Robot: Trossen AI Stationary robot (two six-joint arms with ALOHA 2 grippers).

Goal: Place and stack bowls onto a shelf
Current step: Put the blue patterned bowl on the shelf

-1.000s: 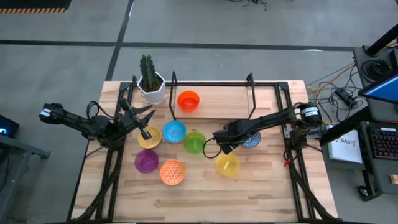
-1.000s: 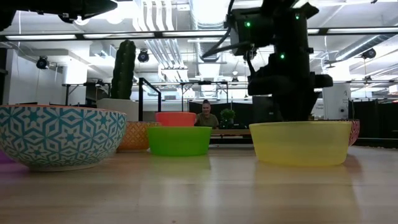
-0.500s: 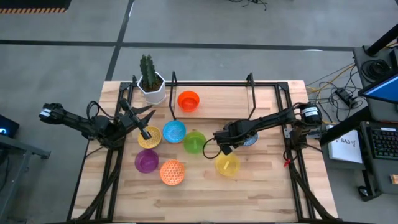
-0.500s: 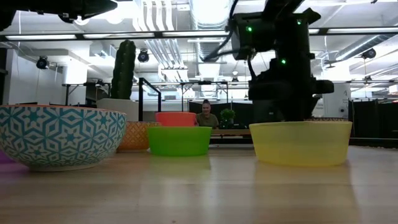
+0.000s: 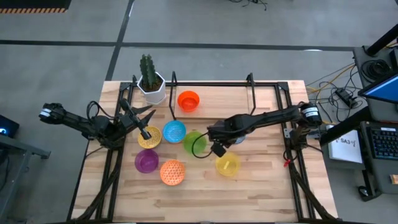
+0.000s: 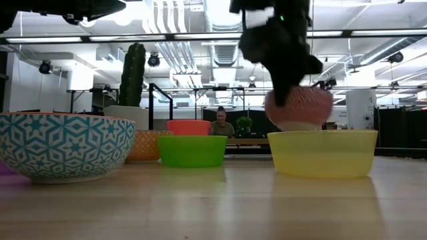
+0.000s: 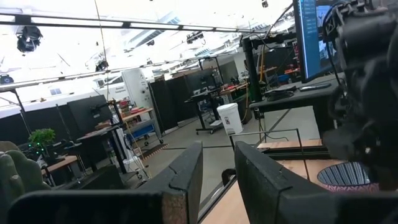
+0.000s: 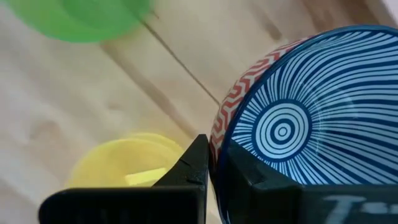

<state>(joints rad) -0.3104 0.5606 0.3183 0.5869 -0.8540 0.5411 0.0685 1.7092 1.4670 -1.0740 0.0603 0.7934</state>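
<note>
Right gripper (image 5: pixel 219 147) pinched on the rim of the blue-and-white striped bowl with red zigzag outside (image 8: pixel 298 124) — lifted clear of the table.

Fingers closed over the rim, bowl hanging above the wood behind the translucent yellow plastic bowl (image 5: pixel 227 164), to the right of the bright green plastic bowl (image 5: pixel 194 142). Left gripper (image 5: pixel 144 132) waiting over the gold patterned bowl (image 5: pixel 149 139), fingers narrowly apart, gripping nothing. Farther back, only the red-orange bowl (image 5: pixel 188 100) resting on the black-rod shelf with light wood board (image 5: pixel 217 106). Early going, judging by that — light blue (image 5: pixel 175 131), purple (image 5: pixel 147 161) and orange patterned (image 5: pixel 173 172) bowls all waiting on the table, none stacked.
</note>
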